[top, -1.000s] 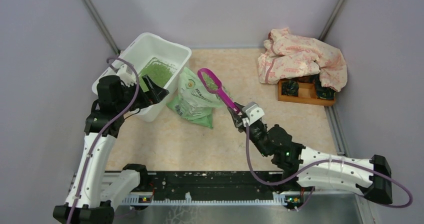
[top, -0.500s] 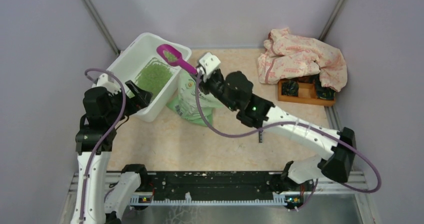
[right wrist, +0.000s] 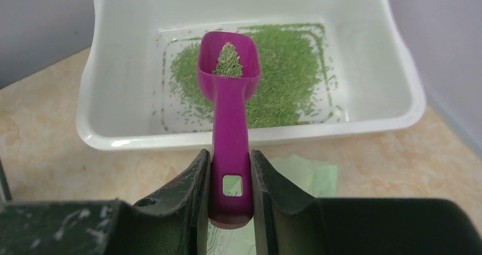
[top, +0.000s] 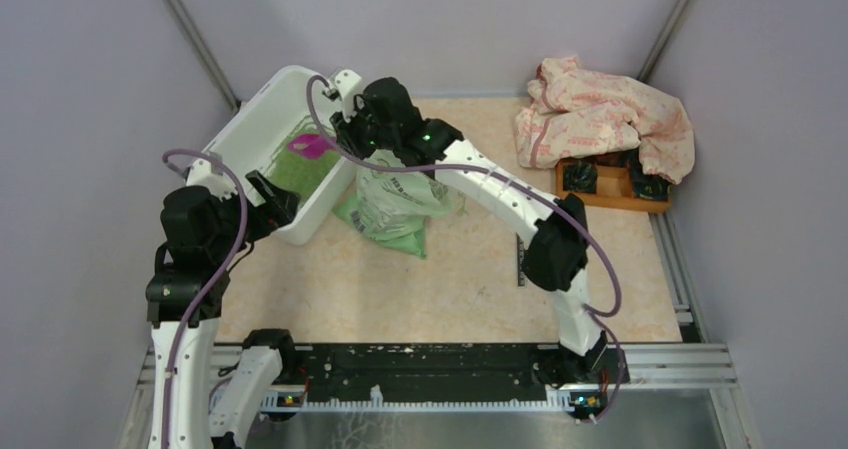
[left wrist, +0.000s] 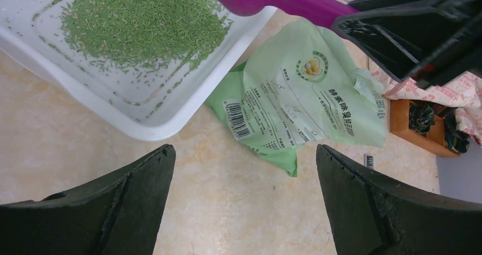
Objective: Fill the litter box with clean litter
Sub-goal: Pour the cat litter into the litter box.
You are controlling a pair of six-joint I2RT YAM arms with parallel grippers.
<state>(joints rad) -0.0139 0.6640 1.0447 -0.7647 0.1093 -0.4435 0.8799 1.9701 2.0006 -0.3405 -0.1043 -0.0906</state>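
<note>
The white litter box [top: 243, 127] stands at the back left, with a patch of green clean litter [top: 300, 164] on its floor; the box [right wrist: 108, 136] and its litter [right wrist: 284, 84] also show in the right wrist view. My right gripper [right wrist: 230, 178] is shut on the handle of a magenta scoop [right wrist: 230, 96] that holds a little litter over the box. In the top view the scoop [top: 308, 146] hangs inside the box. My left gripper [left wrist: 244, 198] is open and empty above the floor, just in front of the box [left wrist: 142, 127].
A light green printed litter bag [top: 395, 204] lies right of the box, under the right arm. A pink patterned cloth [top: 600, 114] partly covers an orange wooden tray [top: 610, 184] at the back right. Grey walls close in on both sides.
The right arm has stretched to the left and carried the scoop from above the bag to over the box's inside. The left gripper has drawn back from the box's rim.
</note>
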